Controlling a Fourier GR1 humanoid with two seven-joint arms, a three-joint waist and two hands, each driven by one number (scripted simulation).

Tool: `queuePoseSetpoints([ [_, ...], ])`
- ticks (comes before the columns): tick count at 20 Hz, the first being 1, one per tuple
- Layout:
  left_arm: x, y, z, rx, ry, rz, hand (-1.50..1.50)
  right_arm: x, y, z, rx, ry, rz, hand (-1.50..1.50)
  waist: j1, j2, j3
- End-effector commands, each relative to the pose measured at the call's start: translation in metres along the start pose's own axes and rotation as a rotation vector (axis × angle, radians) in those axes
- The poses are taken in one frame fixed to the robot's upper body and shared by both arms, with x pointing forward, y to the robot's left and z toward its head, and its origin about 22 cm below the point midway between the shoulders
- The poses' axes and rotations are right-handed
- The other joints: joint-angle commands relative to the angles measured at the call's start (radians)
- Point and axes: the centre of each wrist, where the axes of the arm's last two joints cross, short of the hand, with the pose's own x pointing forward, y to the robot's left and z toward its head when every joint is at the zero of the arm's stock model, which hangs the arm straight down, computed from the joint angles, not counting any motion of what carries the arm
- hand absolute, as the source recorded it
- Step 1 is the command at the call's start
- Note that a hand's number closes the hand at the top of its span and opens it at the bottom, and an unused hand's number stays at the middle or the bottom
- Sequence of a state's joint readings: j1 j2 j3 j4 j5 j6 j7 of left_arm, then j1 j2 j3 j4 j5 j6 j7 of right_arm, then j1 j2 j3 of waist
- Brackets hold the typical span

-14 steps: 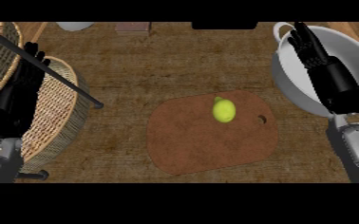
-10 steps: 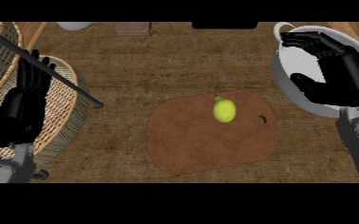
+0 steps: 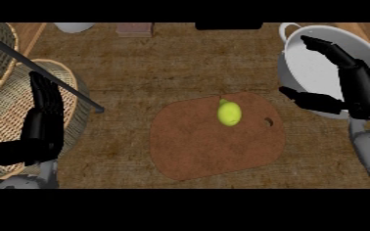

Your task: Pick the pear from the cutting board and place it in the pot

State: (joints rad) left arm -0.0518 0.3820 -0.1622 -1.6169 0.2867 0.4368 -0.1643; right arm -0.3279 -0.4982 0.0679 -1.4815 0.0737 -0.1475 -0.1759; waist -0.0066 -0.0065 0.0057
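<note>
The pear [image 3: 230,113] lies on the cutting board [image 3: 217,144], left of the right hand [image 3: 347,85], which hovers empty with fingers spread over the pot [image 3: 312,68], while the left hand [image 3: 42,127] rests open.

Kitchen setting, seen steeply from above. Evidence: wood-grain desk [image 3: 166,63] carrying cookware and food-preparation items. White pot [image 3: 314,68] with loop handle at right edge. Brown cutting board [image 3: 209,147] with hanging hole at centre, yellow-green pear [image 3: 229,113] resting on it. Woven wicker basket [image 3: 69,95] at left, dark rod lying across its rim. Further objects along far edge cut off, unidentifiable.
</note>
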Motion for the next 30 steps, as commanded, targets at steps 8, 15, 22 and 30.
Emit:
queuePoseSetpoints([
  [8,-0.026,-0.031,0.027,-0.107,0.079,0.059,0.0,0.057,0.036,0.022,0.213,0.031,0.166,-1.5,-0.013,0.002,-0.01],
  [15,-0.024,-0.035,0.036,-0.139,0.077,0.077,0.0,0.07,0.054,0.01,0.586,0.262,0.494,-1.5,0.016,0.006,-0.013],
  [22,-0.022,-0.033,0.031,-0.154,0.085,0.057,0.0,0.104,0.116,0.0,0.677,0.389,0.508,-1.5,0.015,0.007,-0.007],
  [30,-0.012,-0.046,0.019,-0.145,0.098,0.065,0.0,0.077,0.127,-0.024,0.759,0.518,0.593,-1.5,0.015,0.008,-0.006],
])
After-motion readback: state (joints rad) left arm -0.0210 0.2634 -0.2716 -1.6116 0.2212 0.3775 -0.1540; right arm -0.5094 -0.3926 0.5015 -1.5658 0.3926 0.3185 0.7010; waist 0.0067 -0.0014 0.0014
